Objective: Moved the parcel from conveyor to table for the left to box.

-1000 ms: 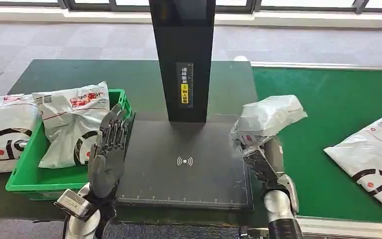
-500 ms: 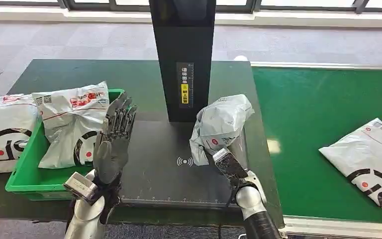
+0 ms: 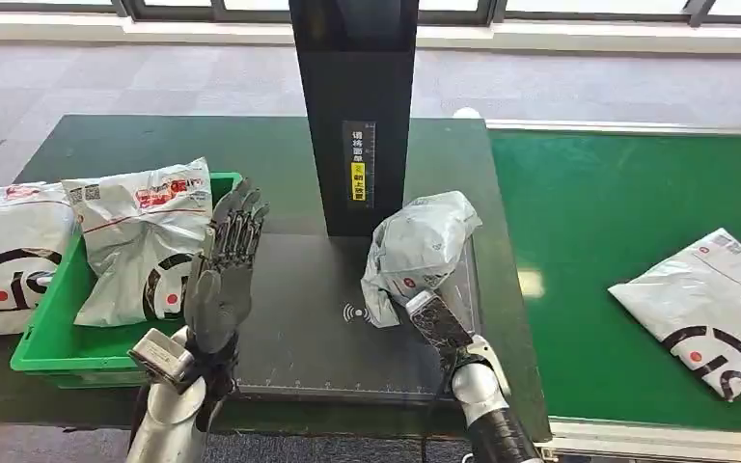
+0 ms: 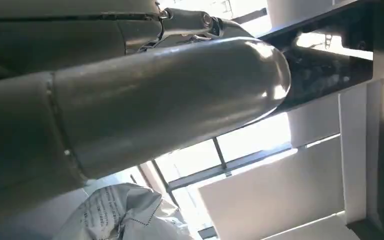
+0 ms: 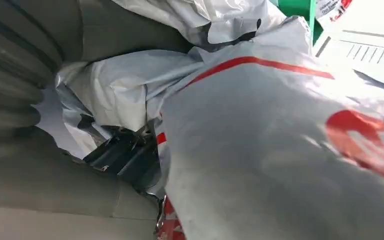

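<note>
Over the last second the crumpled grey-white plastic mailer parcel (image 3: 420, 243) has travelled from the edge of the green conveyor belt (image 3: 617, 222) leftward onto the flat black scanning pad (image 3: 318, 338) at the foot of the tall black scanner column (image 3: 355, 106), and in the last half second it has sunk a little lower and edged slightly further left, so that its lower end now seems to touch the pad beside the white wireless symbol. That suggests the carry is nearly over and the parcel is about to be let go on the black scanning pad for the other arm to box. The right robot hand (image 3: 434, 323) is clenched on the parcel's lower end, palm turned up and forearm angled in from the lower right; the right wrist view shows the wrinkled film pressed against its fingers. The left robot hand (image 3: 222, 275) holds nothing: it stands upright with fingers straight and apart, palm facing the parcel, just beside the green plastic crate (image 3: 43, 352), and has shifted slightly sideways while waiting. A white courier bag with red print (image 3: 140, 236) lies in that crate, and a flat white bag with a black ring logo (image 3: 709, 309) on the belt has drifted leftward.
</note>
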Tool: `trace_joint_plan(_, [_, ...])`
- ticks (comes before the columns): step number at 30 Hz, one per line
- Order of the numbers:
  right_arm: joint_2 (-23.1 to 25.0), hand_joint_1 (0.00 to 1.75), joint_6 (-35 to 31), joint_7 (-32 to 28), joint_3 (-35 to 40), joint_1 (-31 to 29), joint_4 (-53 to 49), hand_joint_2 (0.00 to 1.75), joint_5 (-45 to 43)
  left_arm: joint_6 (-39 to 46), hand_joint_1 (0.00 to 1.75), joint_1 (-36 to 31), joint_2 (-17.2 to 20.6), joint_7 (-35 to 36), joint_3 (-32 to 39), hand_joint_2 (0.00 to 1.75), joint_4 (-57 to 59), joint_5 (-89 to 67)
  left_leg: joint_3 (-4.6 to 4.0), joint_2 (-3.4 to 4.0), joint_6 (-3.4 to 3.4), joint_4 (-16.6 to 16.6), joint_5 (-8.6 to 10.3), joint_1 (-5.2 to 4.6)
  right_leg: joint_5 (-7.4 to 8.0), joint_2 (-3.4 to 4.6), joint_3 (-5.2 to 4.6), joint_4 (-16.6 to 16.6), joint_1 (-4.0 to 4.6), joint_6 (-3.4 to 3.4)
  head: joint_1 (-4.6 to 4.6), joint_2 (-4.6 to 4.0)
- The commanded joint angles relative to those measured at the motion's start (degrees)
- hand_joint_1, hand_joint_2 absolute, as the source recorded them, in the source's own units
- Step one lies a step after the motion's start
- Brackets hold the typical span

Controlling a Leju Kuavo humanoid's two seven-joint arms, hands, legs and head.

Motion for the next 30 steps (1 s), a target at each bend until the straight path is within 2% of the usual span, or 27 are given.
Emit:
trace_joint_plan(1, [-0.67, 1.75, 0.18, 0.04, 2.63, -2.36, 4.89, 1.75, -0.29, -0.08, 0.0, -1.88, 0.9, 0.29, -1.39, 0.0, 3.28, 0.27, 0.18, 0.06, 0.05, -0.16, 0.03, 0.0, 0.05, 0.0, 0.18, -0.17, 0.02, -0.03, 0.0, 0.0])
trace_joint_plan(6, [-0.67, 1.75, 0.18, 0.04, 2.63, -2.36, 4.89, 1.75, -0.29, -0.08, 0.0, -1.88, 0.9, 0.29, -1.39, 0.0, 3.28, 0.27, 0.21, 0.06, 0.05, -0.2, 0.04, 0.01, 0.07, 0.0, 0.21, -0.23, 0.03, -0.03, 0.0, 0.0])
trace_joint_plan(13, [0.22, 1.75, 1.68, -0.17, 3.69, -4.04, 13.21, 1.75, -0.76, -0.69, 0.0, -6.08, 1.38, -0.07, -2.73, 0.0, 8.21, 1.18, 0.09, -0.04, 0.02, -0.08, 0.04, 0.0, 0.02, -0.07, 0.09, -0.07, 0.01, -0.02, 0.0, 0.0])
trace_joint_plan(14, [0.37, 1.52, 2.25, -0.14, 3.75, -4.53, 14.57, 1.75, -0.91, -0.68, 0.0, -6.19, 1.42, -0.06, -2.79, 0.0, 8.21, 1.32, 0.12, -0.06, 0.03, -0.12, 0.07, 0.03, 0.05, -0.11, 0.15, -0.15, 0.05, -0.02, 0.0, 0.0])
trace_joint_plan(15, [0.68, 1.45, 3.28, -0.41, 3.67, -5.14, 16.0, 1.75, -1.32, -0.68, 0.0, -6.11, 1.52, -0.05, -2.9, 0.0, 8.16, 1.49, 0.09, -0.01, 0.02, -0.08, 0.05, 0.0, 0.04, -0.05, 0.08, -0.08, 0.01, -0.02, 0.0, 0.0])
trace_joint_plan(17, [1.37, 1.48, 4.56, -1.23, 3.93, -6.17, 18.03, 1.75, -1.67, -0.6, 0.0, -5.83, 1.55, -0.03, -3.01, 0.0, 8.06, 1.66, 0.09, 0.08, 0.02, -0.06, 0.01, 0.0, 0.03, 0.05, 0.07, -0.06, 0.01, -0.02, 0.0, 0.0])
trace_joint_plan(18, [1.59, 1.4, 5.0, -1.64, 4.04, -6.46, 18.61, 1.75, -1.81, -0.59, 0.0, -5.75, 1.57, -0.03, -3.05, 0.0, 8.04, 1.69, 0.14, 0.14, 0.03, -0.09, 0.01, 0.0, 0.06, 0.1, 0.1, -0.08, 0.01, -0.03, 0.0, 0.0])
trace_joint_plan(19, [1.59, 0.0, 19.72, -4.2, 6.14, -7.27, 18.73, 1.75, -9.1, -0.45, 0.0, -5.67, 1.73, 0.16, -3.0, 0.0, 8.47, 2.17, 0.09, 0.08, 0.02, -0.06, 0.0, 0.0, 0.04, 0.06, 0.07, -0.04, 0.01, -0.03, 0.0, 0.0])
trace_joint_plan(25, [2.95, 0.0, 20.14, -4.2, 9.69, -7.69, 19.8, 1.75, -9.7, -0.4, 0.0, -7.26, 1.66, -0.08, -2.48, 0.0, 9.96, 2.45, 0.08, 0.05, 0.0, -0.05, 0.01, 0.02, 0.03, 0.03, 0.04, -0.03, 0.03, -0.04, 0.0, 0.0])
trace_joint_plan(26, [2.87, 0.0, 19.88, -4.2, 9.83, -7.8, 19.96, 0.0, -9.58, -0.5, 0.0, -7.5, 1.72, 0.03, -2.43, 0.0, 10.17, 2.5, 0.07, 0.05, 0.0, -0.06, 0.02, 0.02, 0.04, 0.04, 0.03, -0.04, 0.05, -0.05, 0.0, 0.0])
trace_joint_plan(30, [2.73, 0.0, 19.88, -3.32, 10.14, -9.18, 23.03, 0.0, -9.97, -0.58, 0.0, -7.85, 1.71, 0.06, -2.45, 0.0, 10.86, 2.52, 0.08, 0.04, 0.02, -0.05, 0.02, -0.01, 0.03, 0.03, 0.05, -0.03, 0.01, -0.02, 0.0, 0.0])
